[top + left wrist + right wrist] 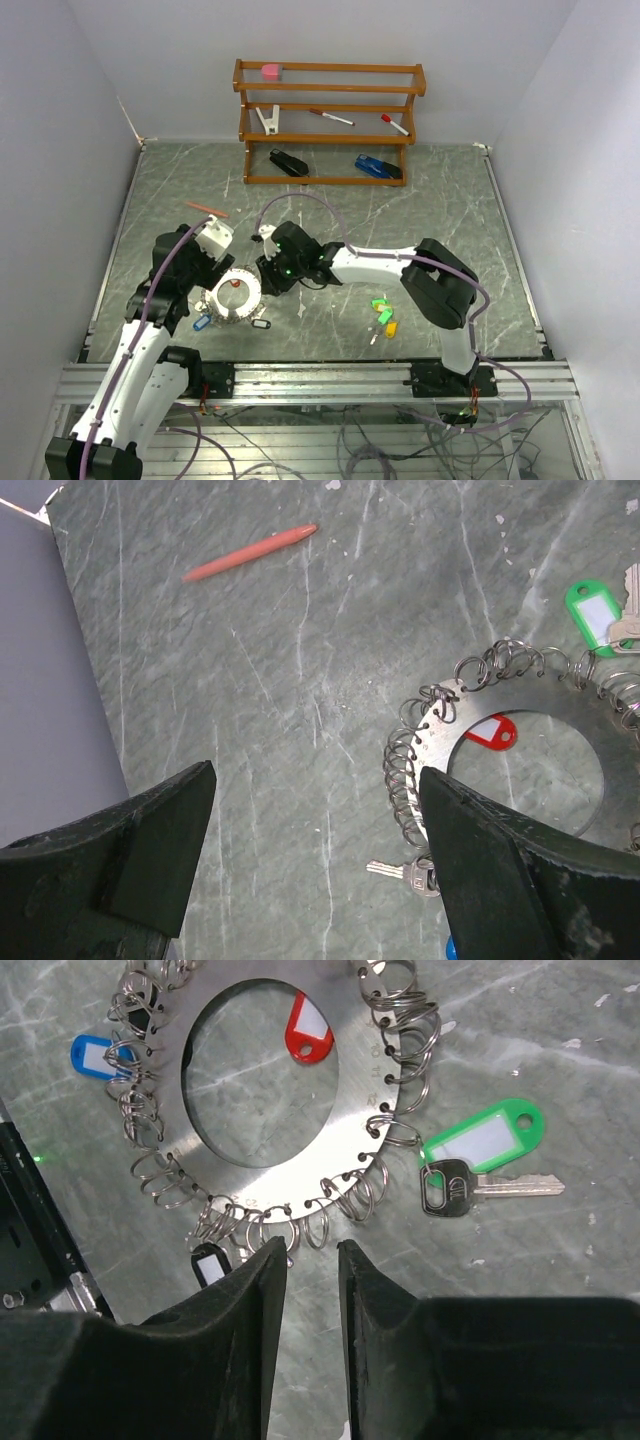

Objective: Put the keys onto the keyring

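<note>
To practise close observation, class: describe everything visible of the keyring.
The keyring is a flat silvery metal disc with a round hole, its rim drilled with small holes carrying wire split rings. A red tag lies within the hole; blue, green and black tags sit around the rim, a black-headed key beside the green one. It lies flat on the veined grey table. The fingers of the right gripper sit just short of its edge.
</note>
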You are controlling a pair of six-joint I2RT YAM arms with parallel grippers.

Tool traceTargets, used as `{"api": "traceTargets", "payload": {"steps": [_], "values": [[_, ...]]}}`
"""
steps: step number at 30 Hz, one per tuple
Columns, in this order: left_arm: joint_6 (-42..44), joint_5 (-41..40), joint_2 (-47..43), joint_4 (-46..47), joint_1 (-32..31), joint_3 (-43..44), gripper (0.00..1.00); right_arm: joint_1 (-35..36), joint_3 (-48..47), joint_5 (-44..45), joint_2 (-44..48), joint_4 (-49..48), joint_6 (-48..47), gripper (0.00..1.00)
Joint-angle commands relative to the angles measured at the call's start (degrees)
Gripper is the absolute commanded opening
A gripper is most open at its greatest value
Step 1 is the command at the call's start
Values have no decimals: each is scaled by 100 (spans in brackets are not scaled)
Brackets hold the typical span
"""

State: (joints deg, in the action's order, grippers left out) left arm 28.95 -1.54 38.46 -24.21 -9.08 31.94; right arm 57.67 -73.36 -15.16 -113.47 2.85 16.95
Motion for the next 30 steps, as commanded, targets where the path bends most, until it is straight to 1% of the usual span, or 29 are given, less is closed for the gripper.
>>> {"api": "traceTargets", "payload": {"steps": [1, 8, 10, 15, 20, 24, 26, 28, 30], "values": [[-53, -86, -47, 212, 70, -76, 93, 83, 98, -112, -103, -84, 126, 27], [-81, -33, -29, 212, 73, -40, 93, 144, 63, -34, -193, -167, 185, 30], [-82, -10, -23, 214, 73, -45, 93, 140, 75, -27, -356, -182, 194, 31], [-63, 57, -31, 212, 73, -38, 93, 146, 187, 81, -423, -233, 181, 31], [-69, 45, -14, 251, 73, -75, 92, 140, 278, 129, -443, -302, 192, 28], [-65, 10, -10, 290, 73, -108, 92, 142, 265, 49, -498, -358, 208, 19], [-58, -15, -21, 323, 78, -134, 92, 137, 232, -18, -527, -353, 212, 11], [-50, -30, -22, 336, 73, -151, 92, 141, 168, -67, -571, -296, 212, 2], [-47, 25, -12, 314, 74, -142, 92, 145, 120, -108, -588, -218, 217, 0]]}}
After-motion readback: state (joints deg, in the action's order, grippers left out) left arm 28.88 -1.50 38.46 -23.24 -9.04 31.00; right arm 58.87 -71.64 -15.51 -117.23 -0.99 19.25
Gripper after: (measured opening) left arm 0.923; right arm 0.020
